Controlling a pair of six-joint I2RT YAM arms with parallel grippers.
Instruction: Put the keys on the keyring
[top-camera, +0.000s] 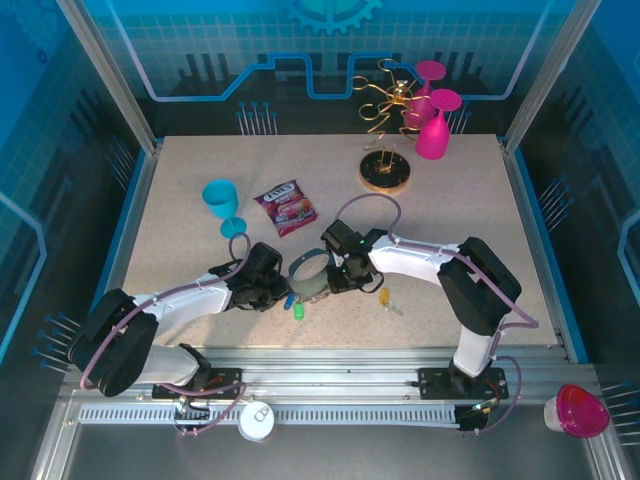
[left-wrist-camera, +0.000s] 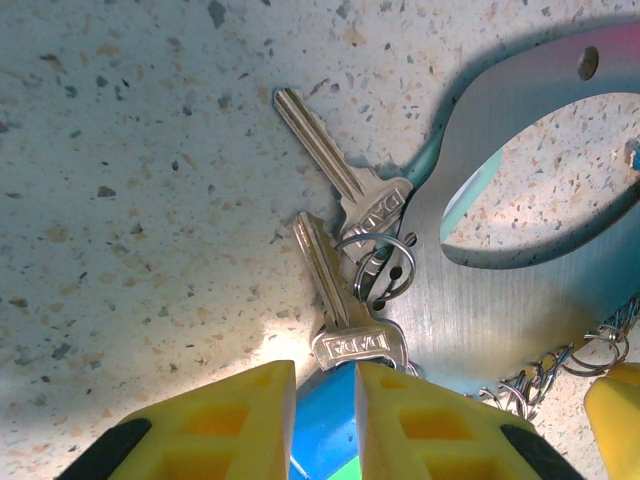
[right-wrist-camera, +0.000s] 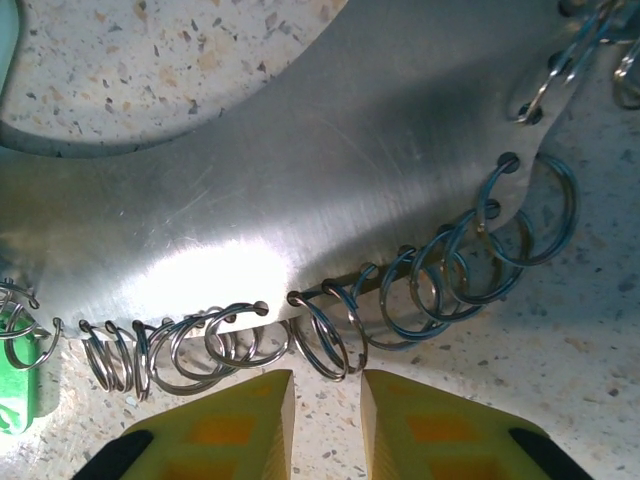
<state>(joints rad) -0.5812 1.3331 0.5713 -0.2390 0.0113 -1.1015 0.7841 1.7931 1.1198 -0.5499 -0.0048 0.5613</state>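
keyring (right-wrist-camera: 300, 150): brushed matt metal | keys (left-wrist-camera: 375, 205): shiny silver metal | table (left-wrist-camera: 120, 200): speckled matt stone-look

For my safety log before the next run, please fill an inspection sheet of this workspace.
Surface: speckled table, no spills seen.
Job's things: keyring between the grippers; blue-headed key, green key and yellow key near it.
Clutter: teal goblet, snack packet, gold wire stand carrying pink glasses.
Grippers: left gripper closed on blue-headed key, it seems; right gripper at keyring's ringed edge, grip unclear.
Cables: purple cables along both arms, no snag seen.
Surroundings: pink cup outside the table frame.
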